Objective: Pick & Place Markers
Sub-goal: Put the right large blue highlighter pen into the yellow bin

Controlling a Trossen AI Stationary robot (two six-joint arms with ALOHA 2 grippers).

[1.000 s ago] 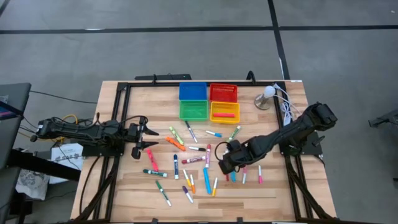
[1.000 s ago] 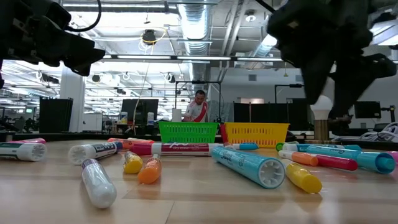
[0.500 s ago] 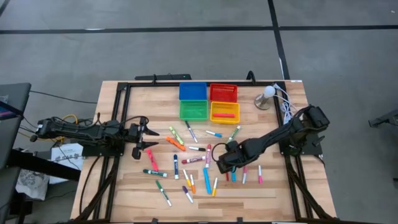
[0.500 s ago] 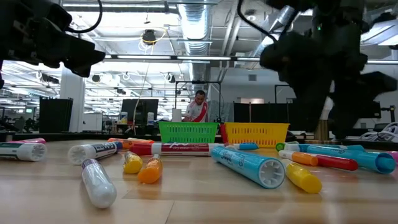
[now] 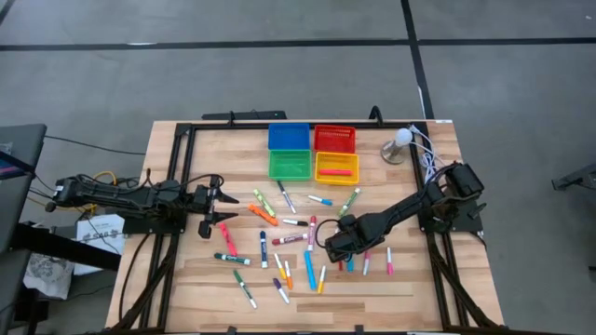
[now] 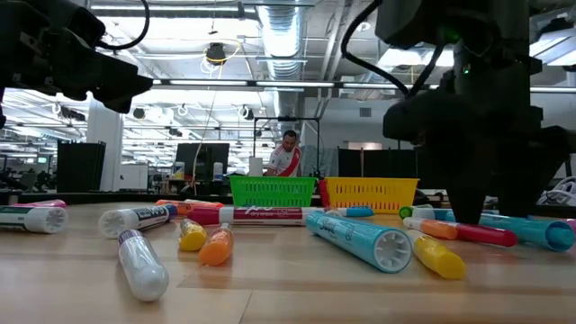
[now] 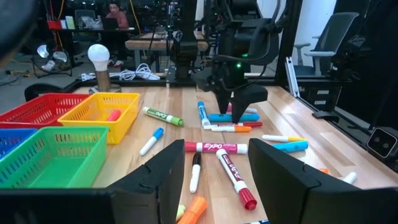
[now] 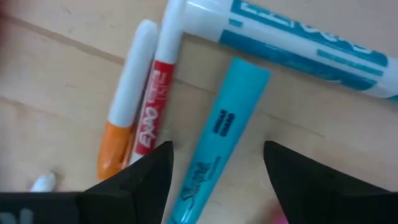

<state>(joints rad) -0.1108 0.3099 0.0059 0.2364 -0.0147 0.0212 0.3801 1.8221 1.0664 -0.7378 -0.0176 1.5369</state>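
The markers point(image 5: 289, 244) lie scattered flat on the middle of the wooden table point(image 5: 400, 288), in front of the four bins, with many cap colours among them. One pink marker point(image 5: 341, 173) already lies inside the yellow bin point(image 5: 336, 167).

In the right wrist view, a teal highlighter point(image 8: 214, 148) lies directly between the two dark fingers point(image 8: 138, 175) of the right gripper point(image 5: 337, 244). The fingers stand spread wide, one on each side of the barrel, and nothing is clamped yet; I cannot tell if a fingertip touches the barrel. Beside the highlighter lie a red-labelled marker point(image 8: 155, 93) and an orange-capped marker point(image 8: 124, 106), side by side and touching each other. A larger white and blue marker point(image 8: 292, 37) lies across beyond the end of the highlighter.

In the high view this gripper is low over the right part of the scatter, pointing down. In the low view it appears as a dark mass close above the table surface.

The left gripper point(image 5: 216, 197) waits at the left side of the table, above the edge of the scatter. Its fingers are partly spread and hold nothing.

The green bin point(image 5: 290, 165), blue bin point(image 5: 289, 137) and red bin point(image 5: 334, 139) stand with the yellow one in a square at the far side. A lamp point(image 5: 399, 144) with a round bulb stands to their right.
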